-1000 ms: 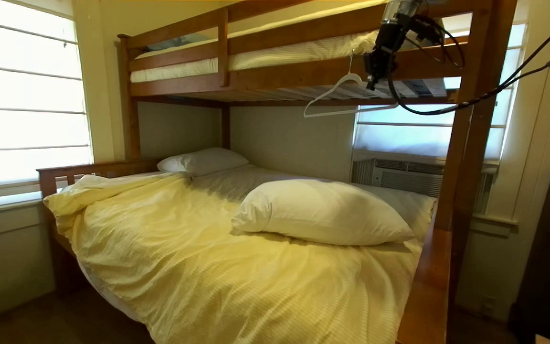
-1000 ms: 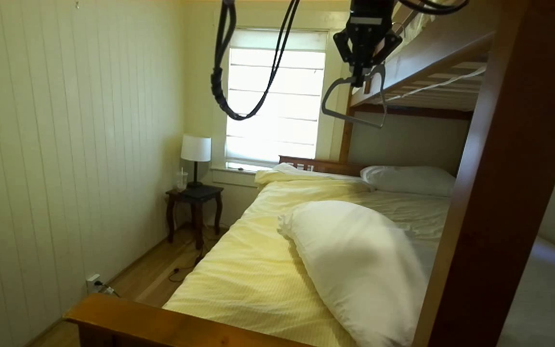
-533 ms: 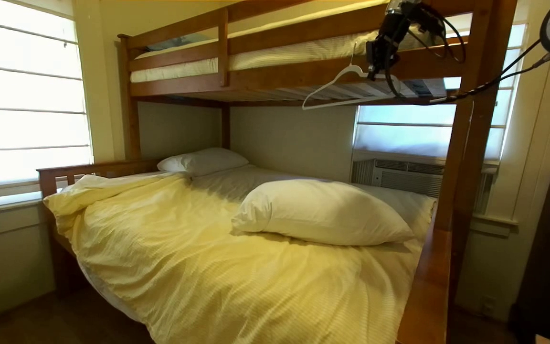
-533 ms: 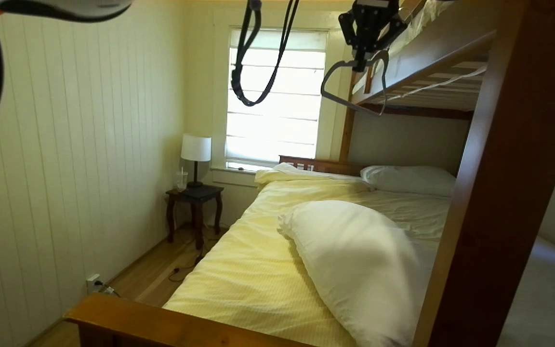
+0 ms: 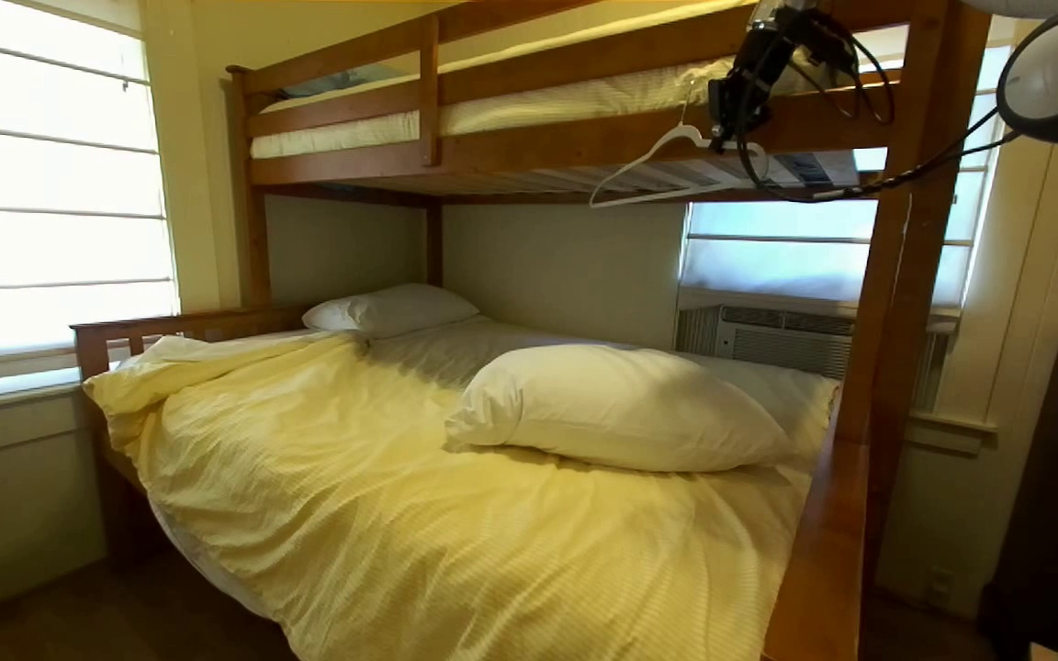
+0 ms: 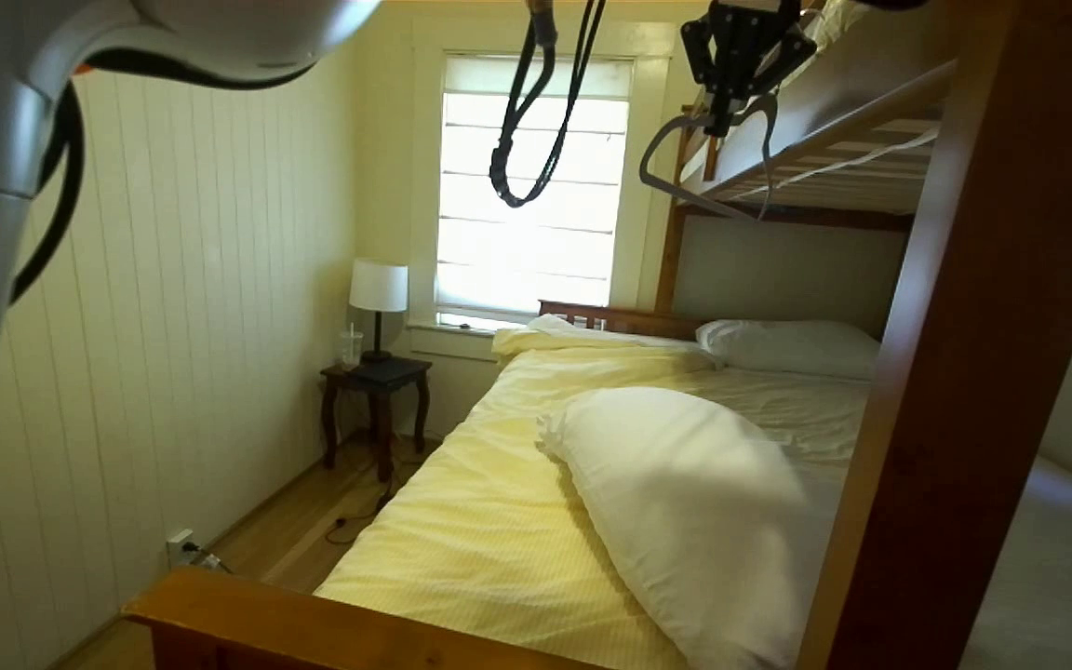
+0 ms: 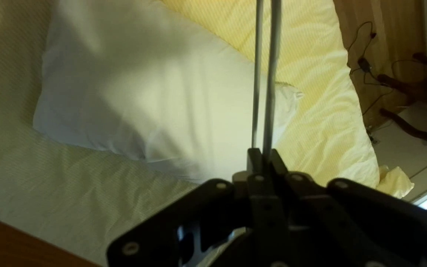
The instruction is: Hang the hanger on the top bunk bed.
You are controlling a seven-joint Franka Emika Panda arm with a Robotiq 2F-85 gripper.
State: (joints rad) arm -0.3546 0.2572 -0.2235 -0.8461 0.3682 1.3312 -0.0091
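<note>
My gripper [image 5: 719,144] is shut on the hanger near the top of one shoulder, also in an exterior view [image 6: 720,128] and the wrist view [image 7: 266,155]. The hanger [image 5: 681,132] is thin and grey-white, held with its hook up and its bar sloping slightly. It also shows in an exterior view [image 6: 703,200] and edge-on in the wrist view [image 7: 274,55]. The top bunk bed [image 5: 538,145] is brown wood; its side rail [image 6: 834,102] is beside the gripper. The hook overlaps the lower rail and mattress in view; I cannot tell whether it touches. The gripper partly hides the hanger.
The lower bed with a yellow blanket [image 5: 400,514] and a white pillow [image 5: 621,404] lies below. A bunk post [image 6: 955,335] stands at the near end. Cables [image 6: 536,140] hang from the arm. A lamp [image 6: 379,286] stands on a small dark table [image 6: 378,370].
The gripper and held hanger have risen, mostly in the earlier half second, and shifted toward the top bunk's rail. More of the white arm has come into the exterior views.
</note>
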